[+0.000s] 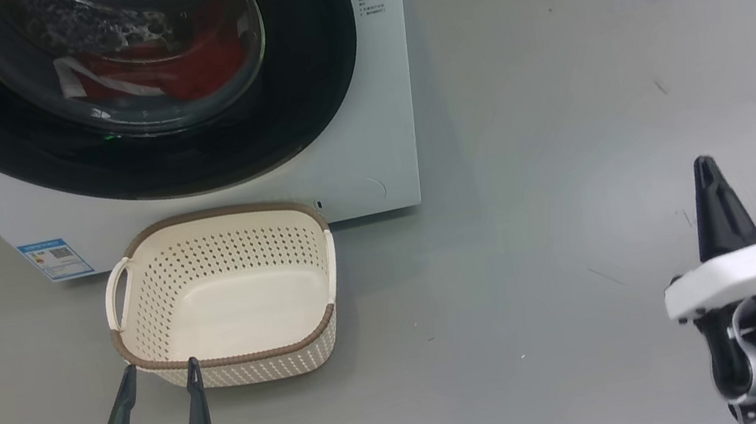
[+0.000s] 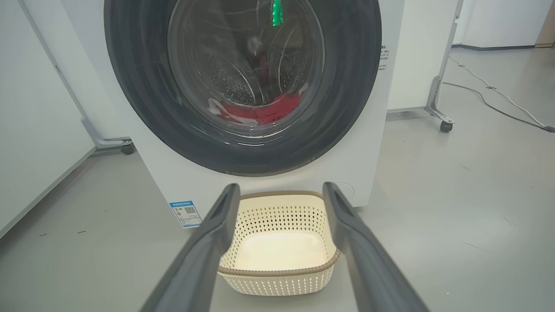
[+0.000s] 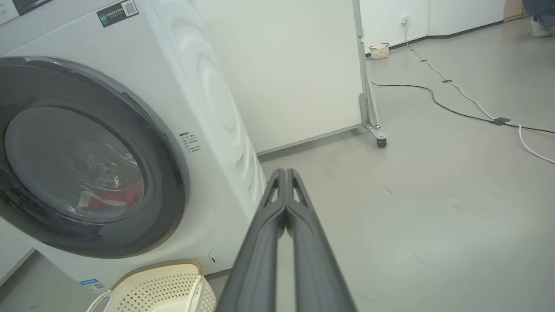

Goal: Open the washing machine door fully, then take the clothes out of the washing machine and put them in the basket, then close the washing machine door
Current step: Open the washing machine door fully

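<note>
The white washing machine (image 1: 362, 115) stands ahead with its black-rimmed round door (image 1: 317, 76) closed flat against the front. Through the glass I see the red and white clothes (image 1: 184, 64) in the drum, also in the left wrist view (image 2: 260, 112) and the right wrist view (image 3: 112, 197). The empty cream basket (image 1: 241, 358) sits on the floor before the machine. My left gripper (image 1: 159, 371) is open, its tips just short of the basket's near rim. My right gripper (image 1: 705, 169) is shut on nothing, far right of the machine, fingers pressed together (image 3: 284, 173).
A white partition on castor feet (image 3: 380, 141) stands behind the machine to the right. Cables (image 3: 459, 112) trail over the grey floor at the far right. Another partition foot (image 2: 125, 148) lies left of the machine. Open floor stretches right of the basket.
</note>
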